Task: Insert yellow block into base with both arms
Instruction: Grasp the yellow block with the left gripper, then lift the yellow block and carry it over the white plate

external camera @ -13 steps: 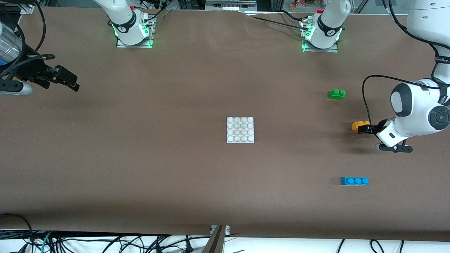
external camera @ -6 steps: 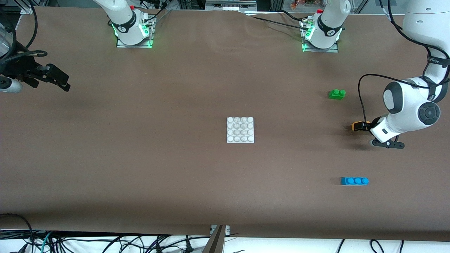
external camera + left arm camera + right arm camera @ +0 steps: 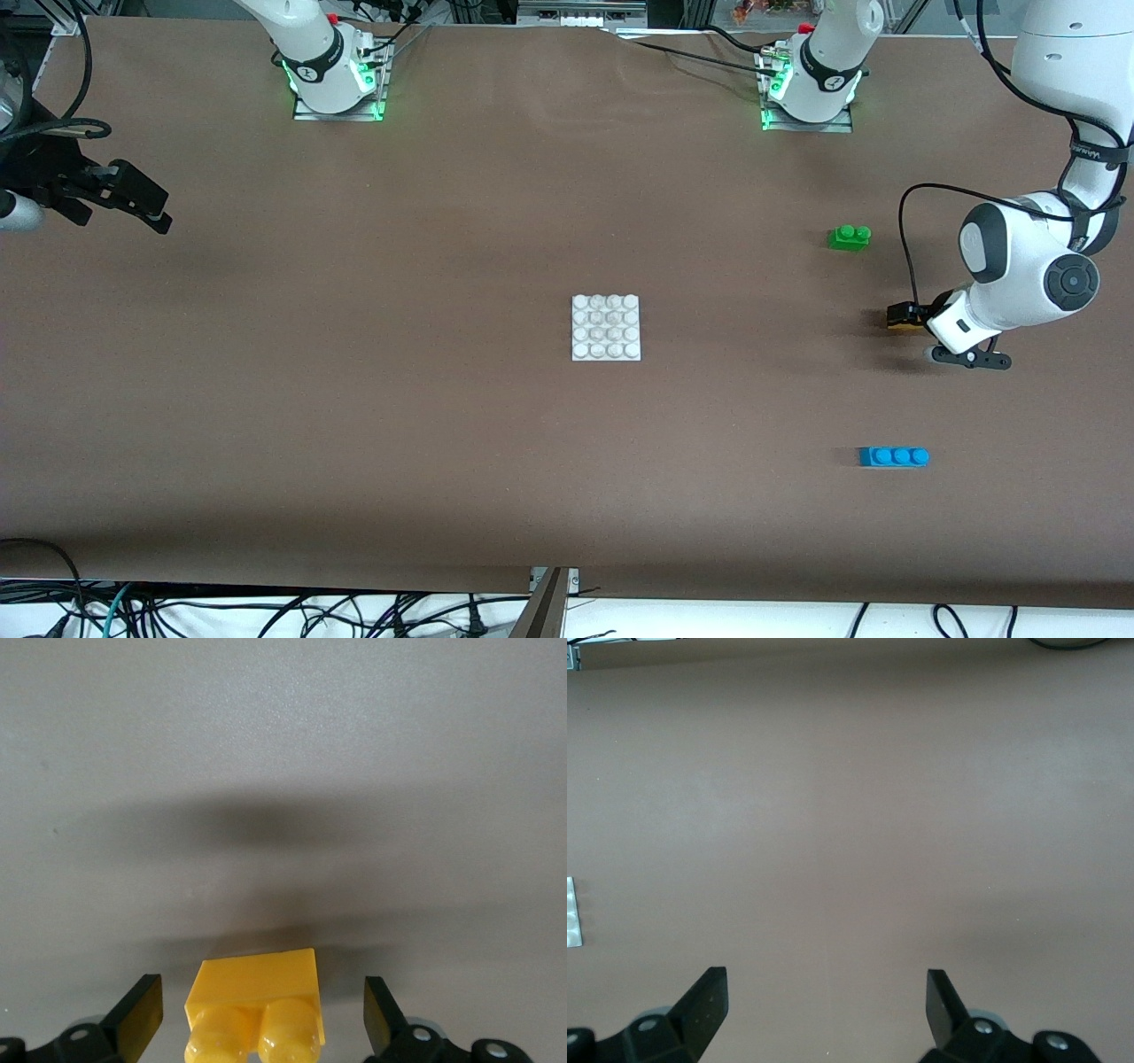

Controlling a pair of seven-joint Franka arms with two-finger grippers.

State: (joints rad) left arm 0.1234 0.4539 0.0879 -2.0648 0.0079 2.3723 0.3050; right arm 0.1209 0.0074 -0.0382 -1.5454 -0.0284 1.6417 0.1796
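The left hand (image 3: 905, 316) is down low at the yellow block (image 3: 257, 1008), which sits on the brown tabletop (image 3: 443, 266) toward the left arm's end, well apart from the base (image 3: 606, 327). Its fingers (image 3: 137, 1014) stand spread as wide as they go, one on each side of the block with a clear gap on both sides, so nothing is gripped; the block rests flat with its two studs up. The base lies in the middle of the tabletop, bare, with nothing on its studs. Taking the base as the mark, a green brick (image 3: 849, 237) sits toward the left arm's end and farther from the front camera, and a blue brick (image 3: 893, 456) sits toward that same end and nearer the camera; the yellow block lies between those two. The right hand (image 3: 142, 200) hangs over the tabletop near the right arm's end, well apart from the base, fingers (image 3: 704, 1001) wide and empty, waiting.
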